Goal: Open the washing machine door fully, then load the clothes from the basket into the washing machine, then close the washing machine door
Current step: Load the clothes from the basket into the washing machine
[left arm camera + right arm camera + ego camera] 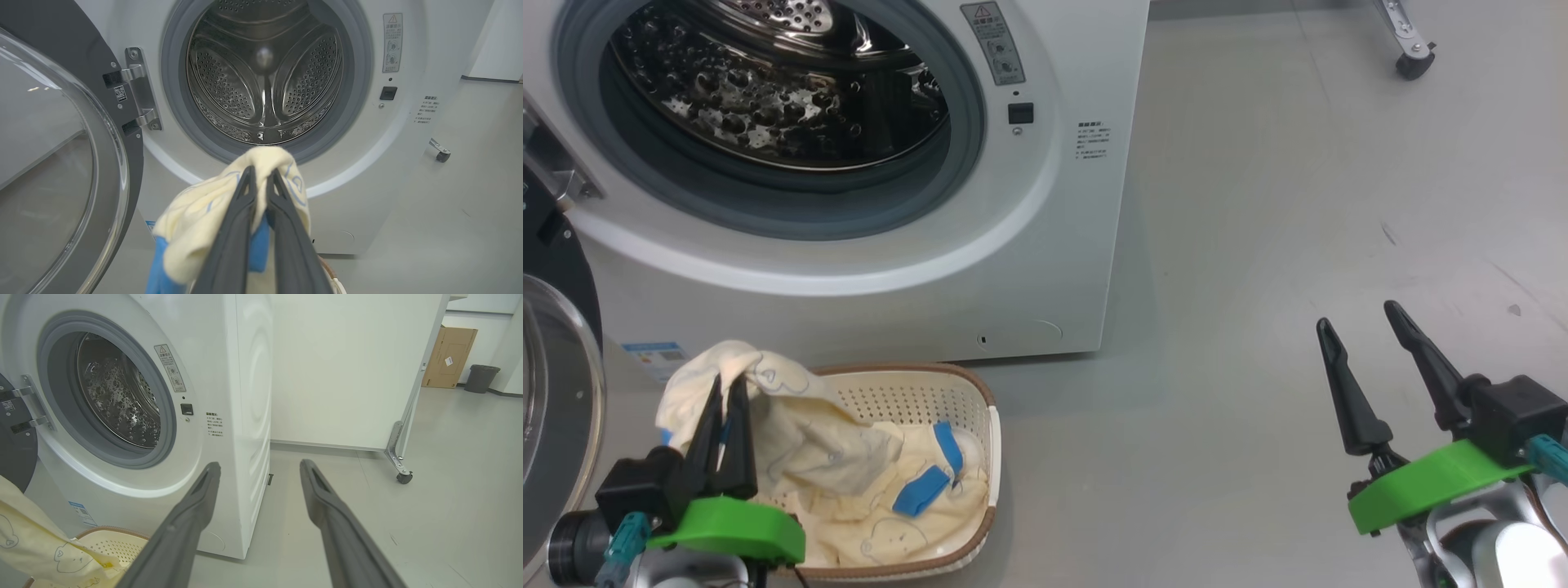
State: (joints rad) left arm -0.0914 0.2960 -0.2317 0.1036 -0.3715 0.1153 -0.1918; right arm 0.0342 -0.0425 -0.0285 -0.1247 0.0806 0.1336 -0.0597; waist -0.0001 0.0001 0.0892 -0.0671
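Observation:
My left gripper [729, 385] is shut on the clothes [792, 425], pale cream fabric with blue bands, lifted partly out of the basket [915, 392]; the rest drapes inside it. In the left wrist view the left gripper [261, 173] pinches the clothes [204, 216] in front of the washing machine [408, 171], whose steel drum [265, 73] looks empty. The washing machine door [61, 163] stands swung open at the left. My right gripper [1360, 318] hangs open over bare floor at the right, holding nothing. The washing machine [1045, 245] fills the head view's upper left.
The basket sits on the grey floor right against the machine's front. A white partition on castors [402, 475] stands to the machine's right, with a cardboard box [449, 357] and a grey bin [482, 377] far behind. The door's glass [556, 392] bulges beside my left arm.

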